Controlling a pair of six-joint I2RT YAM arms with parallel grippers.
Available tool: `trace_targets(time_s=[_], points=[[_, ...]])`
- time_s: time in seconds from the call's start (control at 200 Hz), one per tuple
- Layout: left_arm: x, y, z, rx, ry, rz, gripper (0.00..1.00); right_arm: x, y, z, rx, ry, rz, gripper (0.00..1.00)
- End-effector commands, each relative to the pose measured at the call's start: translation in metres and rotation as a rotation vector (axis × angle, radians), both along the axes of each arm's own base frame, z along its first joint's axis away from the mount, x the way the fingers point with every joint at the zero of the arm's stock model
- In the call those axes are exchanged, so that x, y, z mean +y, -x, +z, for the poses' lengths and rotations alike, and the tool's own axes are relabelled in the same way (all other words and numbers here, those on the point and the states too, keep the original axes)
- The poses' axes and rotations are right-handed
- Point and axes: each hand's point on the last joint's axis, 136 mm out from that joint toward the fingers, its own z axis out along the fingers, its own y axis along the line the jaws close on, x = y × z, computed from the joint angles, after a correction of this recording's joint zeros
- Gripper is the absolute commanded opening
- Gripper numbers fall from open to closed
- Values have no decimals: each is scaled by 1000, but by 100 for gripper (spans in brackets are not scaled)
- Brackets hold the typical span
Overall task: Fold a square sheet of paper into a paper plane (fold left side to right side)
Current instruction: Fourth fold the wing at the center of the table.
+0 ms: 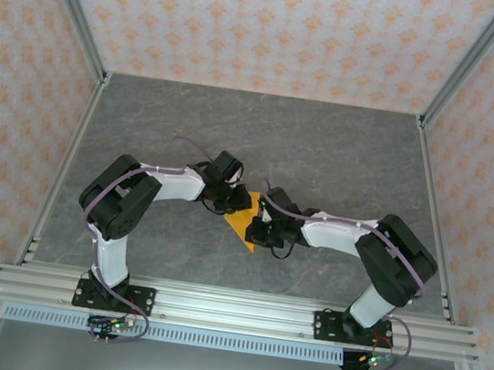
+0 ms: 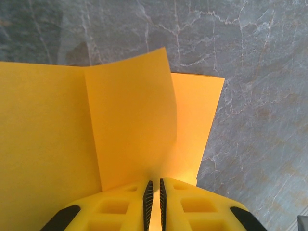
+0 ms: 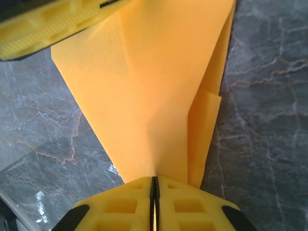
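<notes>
Right gripper (image 3: 154, 179): fingers clenched on the narrow end of the orange paper (image 3: 159, 96). The paper sits mid-table between both wrists, folded to a taper, point toward the arm bases. Left gripper (image 2: 154, 183): fingers pinching the wider far part, one flap standing up, curved. Grey marbled table (image 1: 325, 150) beyond.

both elbows outward, left end effector (image 2: 155, 186) and right end effector (image 3: 155, 182) close together, jaws of each nearly shut
</notes>
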Motion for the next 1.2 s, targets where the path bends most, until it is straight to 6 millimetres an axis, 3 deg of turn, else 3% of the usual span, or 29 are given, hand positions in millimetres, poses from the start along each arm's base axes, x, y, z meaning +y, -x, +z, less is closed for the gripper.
trace_targets(time_s=[0.0,0.46,0.651,0.931,1.056,1.191], points=[[17,13,-27,59,-94,18,17,-28,47,-24,147,124,34,11],[16,12,-25,56,-95,19,17,-52,68,-28,178,179,20,10],[17,13,-26,61,-95,19,17,-53,64,-8,134,173,30,10],[15,12,-23,56,-82,22,17,-14,32,54,-17,-43,-2,10],[15,13,-23,55,-80,20,17,5,10,56,-21,-141,-58,10],[14,12,-20,53,-77,20,17,7,-13,42,-23,-115,-105,9]])
